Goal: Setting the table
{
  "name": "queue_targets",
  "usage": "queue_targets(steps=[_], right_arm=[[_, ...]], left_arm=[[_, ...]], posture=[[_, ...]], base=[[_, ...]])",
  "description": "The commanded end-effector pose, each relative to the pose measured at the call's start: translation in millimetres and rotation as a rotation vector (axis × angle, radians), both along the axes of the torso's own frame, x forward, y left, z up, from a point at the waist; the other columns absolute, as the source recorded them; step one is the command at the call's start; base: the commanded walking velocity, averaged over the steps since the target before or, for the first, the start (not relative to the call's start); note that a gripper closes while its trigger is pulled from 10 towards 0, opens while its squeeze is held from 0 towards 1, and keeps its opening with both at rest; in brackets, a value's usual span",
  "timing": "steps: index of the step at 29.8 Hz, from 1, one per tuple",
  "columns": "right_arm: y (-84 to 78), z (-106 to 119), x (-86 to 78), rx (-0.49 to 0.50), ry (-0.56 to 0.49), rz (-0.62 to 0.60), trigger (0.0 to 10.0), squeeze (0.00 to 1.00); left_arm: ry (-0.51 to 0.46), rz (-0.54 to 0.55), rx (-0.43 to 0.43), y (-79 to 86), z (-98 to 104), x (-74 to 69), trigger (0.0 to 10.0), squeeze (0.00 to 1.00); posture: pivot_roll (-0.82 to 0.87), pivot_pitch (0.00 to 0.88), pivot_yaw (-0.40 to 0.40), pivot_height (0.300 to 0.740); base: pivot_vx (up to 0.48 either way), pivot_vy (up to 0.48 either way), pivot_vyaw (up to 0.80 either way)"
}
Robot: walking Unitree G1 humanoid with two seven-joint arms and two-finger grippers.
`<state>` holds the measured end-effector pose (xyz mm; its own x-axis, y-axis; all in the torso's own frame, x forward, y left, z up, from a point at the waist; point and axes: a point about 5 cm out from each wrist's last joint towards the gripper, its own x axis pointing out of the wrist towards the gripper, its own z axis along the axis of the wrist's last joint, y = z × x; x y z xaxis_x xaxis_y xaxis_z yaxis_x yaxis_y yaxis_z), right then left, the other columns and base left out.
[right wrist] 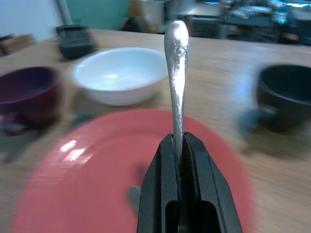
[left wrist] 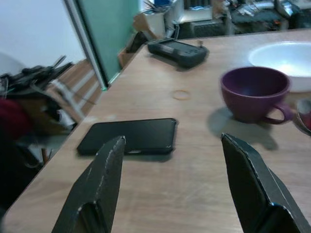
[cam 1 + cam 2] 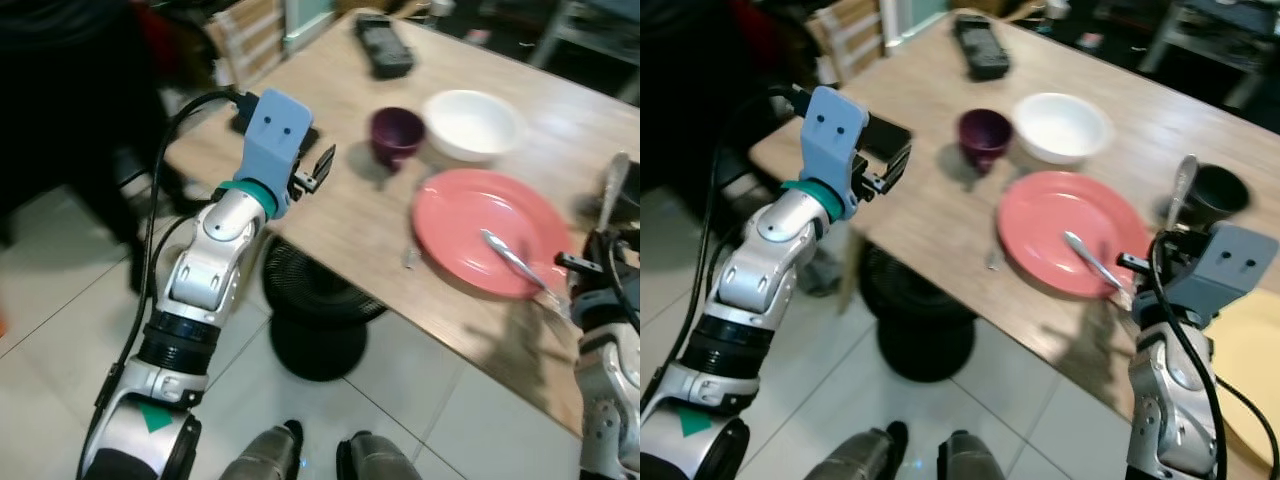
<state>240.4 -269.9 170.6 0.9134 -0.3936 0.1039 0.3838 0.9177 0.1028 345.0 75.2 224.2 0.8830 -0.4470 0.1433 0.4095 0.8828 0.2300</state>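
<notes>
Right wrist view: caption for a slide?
Right gripper shut on a silver utensil handle above the red plate.

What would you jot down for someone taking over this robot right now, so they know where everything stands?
Right pincer: shut on a silver utensil, handle pointing up, held at the near edge of the red plate.
Left pincer: open, holding nothing, hovering over the table's left corner by the black phone.
On the wooden table: purple cup, white bowl, black cup, and a fork lying on the plate.
Done: plate, bowl and cups set out.
Left: set down the held utensil; the fork probably belongs beside the plate.
</notes>
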Motion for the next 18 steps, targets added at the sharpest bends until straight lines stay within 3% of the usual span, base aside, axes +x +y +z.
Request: queue_targets(steps=[1, 18], right_arm=[[-2.3, -4.0, -2.7, 0.012, 0.014, -0.012, 10.0, 0.00], [-1.9, -5.8, -3.0, 0.016, 0.021, -0.010, 10.0, 0.00]], left_arm=[[0.006, -0.006, 0.011, -0.9, -3.2, -0.4, 10.0, 0.00], [0.009, -0.007, 0.010, -1.6, -3.3, -0.6, 10.0, 0.00]], posture=[[-0.02, 0.038, 0.024, 0.740], [-0.03, 0.047, 0.023, 0.740]], base=[[0.000, 0.000, 0.80], [0.000, 0.000, 0.80]])
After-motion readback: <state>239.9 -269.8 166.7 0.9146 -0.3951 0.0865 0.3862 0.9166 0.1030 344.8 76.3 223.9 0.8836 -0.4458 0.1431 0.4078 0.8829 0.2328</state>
